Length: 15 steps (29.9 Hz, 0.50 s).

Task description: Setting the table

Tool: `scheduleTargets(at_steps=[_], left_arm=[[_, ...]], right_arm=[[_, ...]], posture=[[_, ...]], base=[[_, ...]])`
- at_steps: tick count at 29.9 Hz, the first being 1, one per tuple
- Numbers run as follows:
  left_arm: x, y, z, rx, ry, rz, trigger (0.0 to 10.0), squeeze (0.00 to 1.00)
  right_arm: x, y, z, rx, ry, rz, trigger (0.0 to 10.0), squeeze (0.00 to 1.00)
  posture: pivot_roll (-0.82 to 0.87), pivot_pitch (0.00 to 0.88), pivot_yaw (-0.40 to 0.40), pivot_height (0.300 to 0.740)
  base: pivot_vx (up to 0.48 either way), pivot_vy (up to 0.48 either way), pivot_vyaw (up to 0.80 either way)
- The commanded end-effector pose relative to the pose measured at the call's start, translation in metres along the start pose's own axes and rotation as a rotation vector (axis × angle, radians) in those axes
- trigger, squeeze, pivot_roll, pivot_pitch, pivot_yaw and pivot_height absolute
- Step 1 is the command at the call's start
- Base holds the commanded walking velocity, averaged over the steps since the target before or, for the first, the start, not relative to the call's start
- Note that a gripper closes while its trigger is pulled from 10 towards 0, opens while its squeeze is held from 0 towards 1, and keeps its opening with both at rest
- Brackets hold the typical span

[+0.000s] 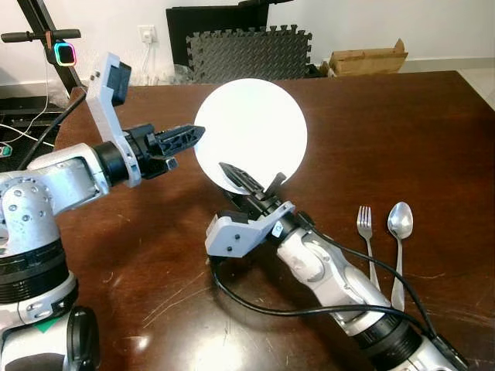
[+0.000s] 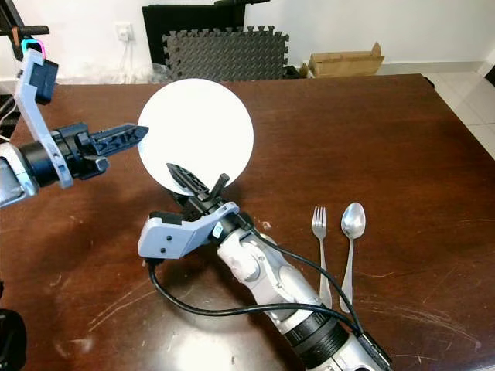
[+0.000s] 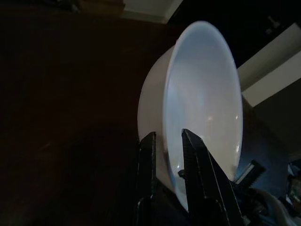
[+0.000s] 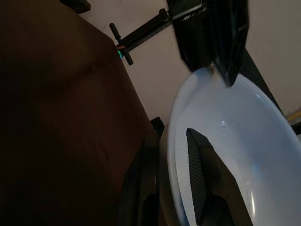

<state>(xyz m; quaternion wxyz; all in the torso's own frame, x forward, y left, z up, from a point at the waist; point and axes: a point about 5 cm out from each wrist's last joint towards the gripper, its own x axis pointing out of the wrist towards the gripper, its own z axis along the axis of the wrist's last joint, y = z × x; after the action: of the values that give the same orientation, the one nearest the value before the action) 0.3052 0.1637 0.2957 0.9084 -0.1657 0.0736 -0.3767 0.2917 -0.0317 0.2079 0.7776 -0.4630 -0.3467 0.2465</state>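
White plate [image 1: 250,131] is held above the dark wooden table [image 1: 387,139], its face turned up toward the head camera and its rim gripped at two points. No long axis applies, since the plate is round.

Left gripper [image 1: 195,134] is clamped on the plate's left rim; in the left wrist view one finger [image 3: 197,160] lies inside the plate and the other [image 3: 146,165] behind it, with the rim pinched between.

Right gripper [image 1: 251,179] is clamped on the plate's near rim, one finger [image 4: 200,174] on the inner face, the other [image 4: 141,183] beneath.

Fork [image 1: 365,232] and spoon [image 1: 399,239] lie flat on the table to the right of the plate and nearer the robot. They lie side by side, fork closer to the plate, tines and bowl pointing away from the robot, handles toward it.

Foam mats [image 1: 247,52] and a cardboard box [image 1: 367,60] are seen beyond the plate, past the table's far edge.
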Motion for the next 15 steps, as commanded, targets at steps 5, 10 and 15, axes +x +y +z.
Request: scheduleTargets(at_steps=[5, 10, 15], left_arm=[[0.015, 0.001, -0.016, -0.011, 0.054, 0.022, 10.0, 0.0], [0.02, 0.005, -0.019, -0.018, 0.072, 0.066, 0.0, 0.0], [0.022, 0.008, -0.02, -0.016, 0.075, 0.1, 0.0, 0.0]], right_arm=[[0.004, 0.004, 0.01, 0.002, -0.049, 0.008, 10.0, 0.0], [0.005, 0.005, 0.01, 0.003, -0.051, 0.007, 10.0, 0.0], [0.004, 0.005, 0.009, 0.001, -0.047, 0.004, 10.0, 0.0]], posture=[[0.09, 0.153, 0.096, 0.74], [0.09, 0.153, 0.1, 0.74], [0.09, 0.153, 0.102, 0.74]], base=[[0.0, 0.0, 0.0], [0.0, 0.0, 0.0], [0.0, 0.0, 0.0]])
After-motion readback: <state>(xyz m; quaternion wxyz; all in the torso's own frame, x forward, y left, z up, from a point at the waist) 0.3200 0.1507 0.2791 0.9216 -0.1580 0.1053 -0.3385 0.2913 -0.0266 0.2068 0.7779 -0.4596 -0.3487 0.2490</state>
